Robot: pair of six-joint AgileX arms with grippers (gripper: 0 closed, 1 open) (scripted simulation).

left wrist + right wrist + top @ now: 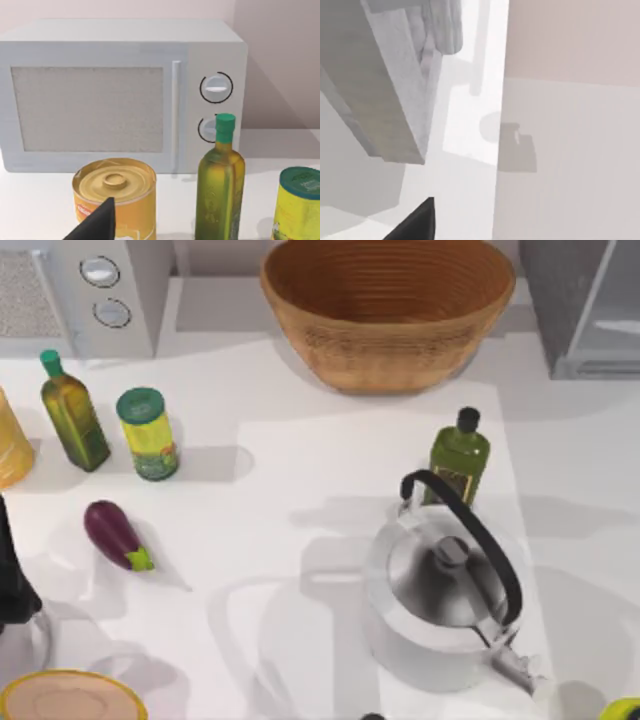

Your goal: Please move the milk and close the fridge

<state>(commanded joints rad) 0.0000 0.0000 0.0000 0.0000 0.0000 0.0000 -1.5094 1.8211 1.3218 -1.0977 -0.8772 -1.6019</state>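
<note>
The fridge (556, 302) stands at the table's back right corner, a grey box with a lighter grey panel on its right side. In the right wrist view its grey side (380, 100) slants close by, and a dark part of my right gripper (415, 222) shows near it over the white table. The milk is out of view. My left arm (12, 580) is at the table's left edge; a dark part of my left gripper (95, 225) hangs in front of a yellow can (115, 192).
A white microwave (100, 290) stands back left and a wicker basket (388, 310) back centre. Two olive oil bottles (72, 410) (458, 458), a green-lidded yellow jar (148, 434), an eggplant (115, 535) and a steel kettle (445, 590) stand about. A plate (70, 700) lies front left.
</note>
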